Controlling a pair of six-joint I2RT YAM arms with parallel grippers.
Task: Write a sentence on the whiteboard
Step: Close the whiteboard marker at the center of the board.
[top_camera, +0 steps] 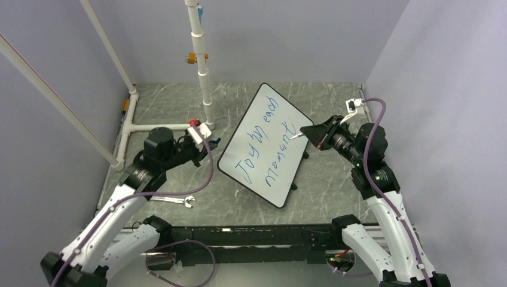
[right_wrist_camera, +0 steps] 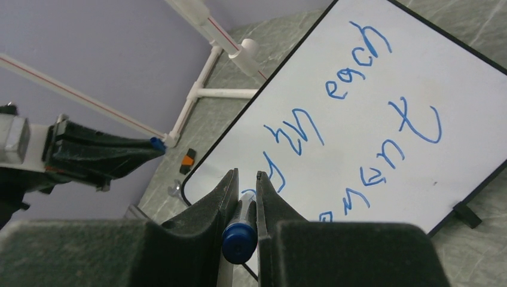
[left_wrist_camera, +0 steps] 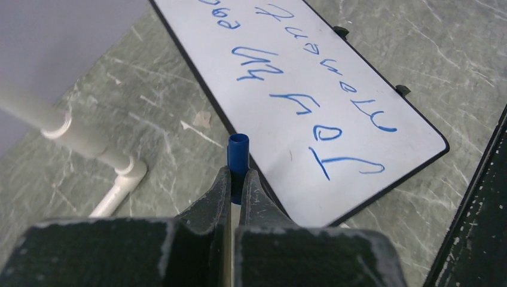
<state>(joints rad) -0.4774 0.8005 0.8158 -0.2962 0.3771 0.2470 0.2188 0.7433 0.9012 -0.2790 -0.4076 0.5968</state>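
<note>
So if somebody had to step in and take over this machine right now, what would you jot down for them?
Left hand: shut on the blue cap, held above the table just off the edge of the whiteboard.
Right hand: shut on the marker, over the board near the end of the writing. I cannot tell whether the tip touches.
Whiteboard: lies askew on the table between the two arms.
Done: the sentence "Joy in each moment" is there in blue, in two lines.
Left: probably only putting the cap back on the marker and setting it down.
</note>
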